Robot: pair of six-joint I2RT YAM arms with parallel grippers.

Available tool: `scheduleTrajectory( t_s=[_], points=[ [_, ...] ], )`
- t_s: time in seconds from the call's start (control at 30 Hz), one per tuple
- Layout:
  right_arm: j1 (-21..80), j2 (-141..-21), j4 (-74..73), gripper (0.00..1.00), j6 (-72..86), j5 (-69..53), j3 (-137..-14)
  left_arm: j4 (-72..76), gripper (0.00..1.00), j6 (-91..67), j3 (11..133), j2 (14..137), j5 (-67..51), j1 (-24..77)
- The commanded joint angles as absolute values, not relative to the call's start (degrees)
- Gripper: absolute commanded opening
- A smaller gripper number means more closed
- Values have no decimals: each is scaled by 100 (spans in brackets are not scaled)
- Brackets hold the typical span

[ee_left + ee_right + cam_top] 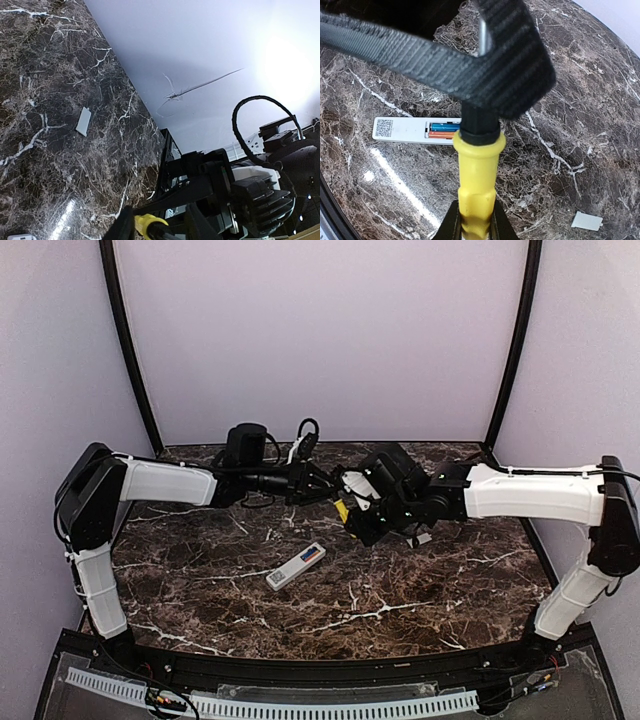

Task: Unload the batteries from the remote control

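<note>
The white remote control [296, 566] lies face down on the marble table [430, 580], alone, in front of both grippers. Its compartment is uncovered in the right wrist view, where the remote control [402, 130] shows the batteries side by side, blue [445, 126] and orange [441, 134]. Above the table, my right gripper [475, 227] is shut on the yellow handle of a screwdriver [477, 170]. My left gripper [157, 230] meets it at the black collar, a finger [470, 65] crossing the shaft. Whether it presses is unclear.
The small flat white cover [586, 220] lies loose on the marble, seen too in the left wrist view as the cover [83, 121], about halfway back on the table. Both grippers [335, 495] meet above the table's middle rear. Black frame posts stand at the back corners.
</note>
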State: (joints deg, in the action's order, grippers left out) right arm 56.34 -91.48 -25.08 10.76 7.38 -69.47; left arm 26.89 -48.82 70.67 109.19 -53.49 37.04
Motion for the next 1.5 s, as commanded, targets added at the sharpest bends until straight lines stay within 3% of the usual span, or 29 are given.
scheduleTrajectory(
  t_s=[0.0, 0.23, 0.43, 0.47, 0.5, 0.6, 0.67, 0.73, 1.1, 1.47],
  points=[
    [5669, -9198, -2420, 0, 966, 741, -7123, 2623, 28, -4774, 7169, 10876, -5290, 3727],
    [5676, -9149, -2465, 0, 1027, 787, -7082, 2581, 2, -4701, 7181, 10899, -5211, 3722],
    [5663, -9199, -2519, 0, 1143, 950, -7135, 2505, 0, -4672, 7192, 10878, -5196, 3726],
    [5656, -9208, -2530, 4, 1176, 939, -7137, 2514, 0, -4684, 7179, 10871, -5184, 3722],
    [5651, -9210, -2533, 17, 1216, 922, -7137, 2560, 0, -4693, 7171, 10850, -5176, 3719],
    [5546, -9123, -2489, 71, 1411, 691, -7064, 2660, 0, -4737, 7139, 10792, -5105, 3707],
    [5447, -8977, -2399, 88, 1545, 470, -7003, 2754, 0, -4816, 7149, 10752, -5060, 3678],
    [5360, -8769, -2305, 97, 1685, 313, -6989, 2984, 0, -4953, 7202, 10737, -5016, 3610],
    [4160, -7927, -1005, 99, 3888, -1487, -6665, 5216, 0, -6797, 7453, 11011, -4932, 3257],
    [3954, -7985, 1928, 98, 5977, -2573, -5688, 6263, 0, -7540, 7636, 11202, -4629, 3199]
  ],
)
